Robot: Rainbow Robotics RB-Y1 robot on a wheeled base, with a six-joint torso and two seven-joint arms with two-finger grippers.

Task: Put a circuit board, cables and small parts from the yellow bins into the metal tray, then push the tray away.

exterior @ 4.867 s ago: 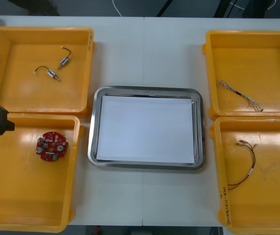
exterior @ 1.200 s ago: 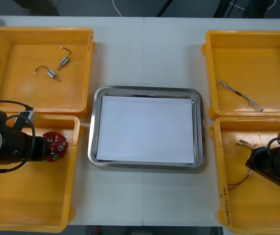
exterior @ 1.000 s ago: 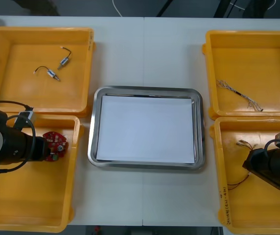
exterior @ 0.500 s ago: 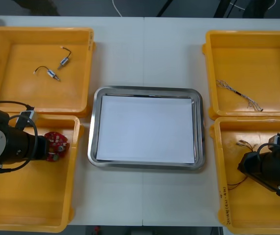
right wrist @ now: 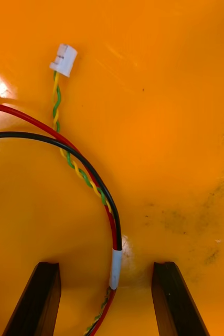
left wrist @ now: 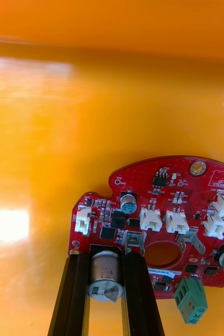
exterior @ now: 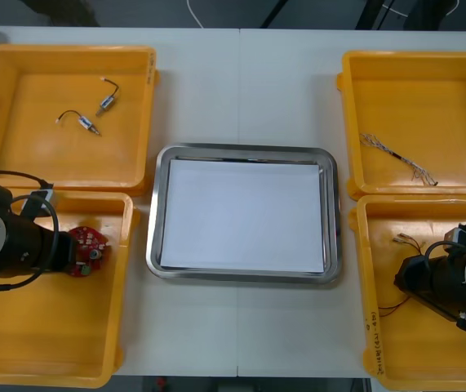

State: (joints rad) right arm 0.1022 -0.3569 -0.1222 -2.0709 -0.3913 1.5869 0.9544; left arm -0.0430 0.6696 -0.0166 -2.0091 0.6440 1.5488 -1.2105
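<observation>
While the left claw (left wrist: 107, 265) is clamped on the round red circuit board (left wrist: 167, 202), the right claw (right wrist: 105, 270) stands apart astride the thin red-and-black cable (right wrist: 115, 236). Pick-up stage: the next move likely calls for closure on the cable, then a lift.

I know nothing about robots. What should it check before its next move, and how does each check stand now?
1. Grip of left claw on circuit board: ok, shut on it.
2. Lift of circuit board off the bin floor: cannot tell.
3. Open right claw straddling the cable: ok.
4. Grip on the cable: not ok, not yet shut.
5. Room in the tray: ok.
</observation>
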